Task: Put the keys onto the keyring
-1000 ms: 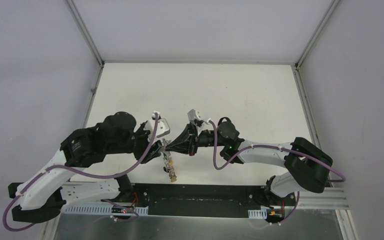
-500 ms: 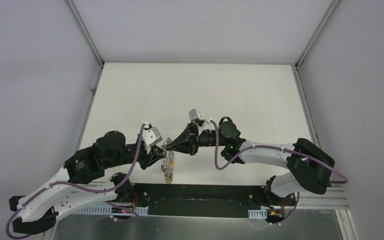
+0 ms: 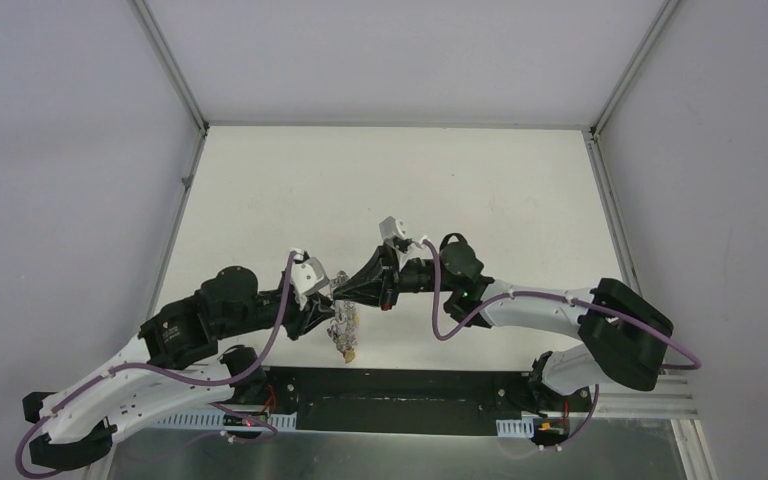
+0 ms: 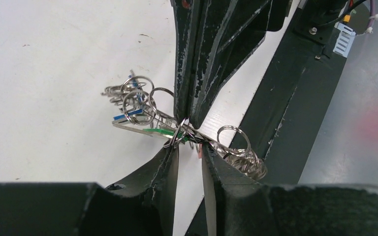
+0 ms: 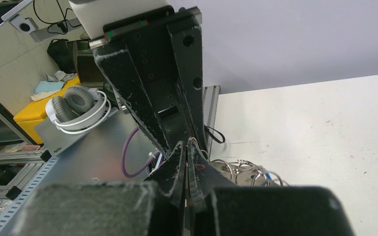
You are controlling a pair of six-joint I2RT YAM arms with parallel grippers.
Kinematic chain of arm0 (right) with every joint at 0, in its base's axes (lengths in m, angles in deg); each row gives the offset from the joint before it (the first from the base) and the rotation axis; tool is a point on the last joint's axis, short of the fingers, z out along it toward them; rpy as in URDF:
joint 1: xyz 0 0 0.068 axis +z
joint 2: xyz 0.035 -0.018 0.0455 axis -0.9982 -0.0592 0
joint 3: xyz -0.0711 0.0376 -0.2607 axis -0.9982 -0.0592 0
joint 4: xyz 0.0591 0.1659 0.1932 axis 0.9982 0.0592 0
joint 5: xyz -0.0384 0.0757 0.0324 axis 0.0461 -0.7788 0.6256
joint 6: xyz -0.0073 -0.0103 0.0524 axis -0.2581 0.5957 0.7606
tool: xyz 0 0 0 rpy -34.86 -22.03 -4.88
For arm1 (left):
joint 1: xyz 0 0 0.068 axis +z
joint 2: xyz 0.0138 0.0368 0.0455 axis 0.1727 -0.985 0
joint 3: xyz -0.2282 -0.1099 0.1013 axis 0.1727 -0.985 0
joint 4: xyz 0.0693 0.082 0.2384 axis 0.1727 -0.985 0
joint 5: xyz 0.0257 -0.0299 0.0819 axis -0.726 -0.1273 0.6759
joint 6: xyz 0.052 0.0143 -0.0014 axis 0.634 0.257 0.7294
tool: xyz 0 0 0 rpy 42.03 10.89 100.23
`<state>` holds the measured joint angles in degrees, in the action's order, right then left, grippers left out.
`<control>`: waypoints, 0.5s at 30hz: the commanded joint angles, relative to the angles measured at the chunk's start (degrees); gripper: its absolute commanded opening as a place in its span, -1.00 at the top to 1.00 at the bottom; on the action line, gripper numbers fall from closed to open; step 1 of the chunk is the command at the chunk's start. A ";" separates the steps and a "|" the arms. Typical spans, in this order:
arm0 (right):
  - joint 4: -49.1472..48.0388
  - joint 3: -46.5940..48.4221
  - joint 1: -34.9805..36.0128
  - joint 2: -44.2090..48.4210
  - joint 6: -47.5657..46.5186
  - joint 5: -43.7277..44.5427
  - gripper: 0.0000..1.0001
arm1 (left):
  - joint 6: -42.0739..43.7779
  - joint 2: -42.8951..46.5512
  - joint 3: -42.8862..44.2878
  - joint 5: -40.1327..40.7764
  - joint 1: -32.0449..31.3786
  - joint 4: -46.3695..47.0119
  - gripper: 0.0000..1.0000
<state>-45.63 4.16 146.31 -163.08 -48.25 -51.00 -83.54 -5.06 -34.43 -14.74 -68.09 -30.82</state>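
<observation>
Keyring (image 4: 150, 118) — tangled silvery loops, blue tag (image 4: 127, 117), green tag (image 4: 160, 131).

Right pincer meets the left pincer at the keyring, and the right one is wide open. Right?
No. The right pincer is shut, pinched on the keyring, not wide open; the left wrist view shows it. It does meet the left pincer there.

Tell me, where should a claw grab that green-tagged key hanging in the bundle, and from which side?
Probably the green tag itself, pinched across its flat faces. In the left wrist view it juts out edge-on, toward the picture's left of where the right claw clamps the keyring, so approaching from that open side looks clearest. The rest is tangled among small rings.
</observation>
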 commanded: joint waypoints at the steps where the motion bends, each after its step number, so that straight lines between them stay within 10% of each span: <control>1: -5.13 0.74 0.07 3.60 -0.68 0.53 1.00 | 0.13 1.74 -1.38 -3.59 -0.32 4.84 0.52; 7: -6.42 0.27 -0.19 3.38 -0.10 0.60 1.00 | 2.13 4.90 -1.49 -7.69 -0.38 5.02 0.62; 15: -6.24 -2.11 -1.43 4.73 -0.40 2.04 1.00 | 2.01 9.02 -0.46 -4.22 -0.38 4.36 0.17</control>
<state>-46.11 2.45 145.90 -161.94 -48.22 -50.76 -81.83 2.80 -35.87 -20.27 -68.12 -28.94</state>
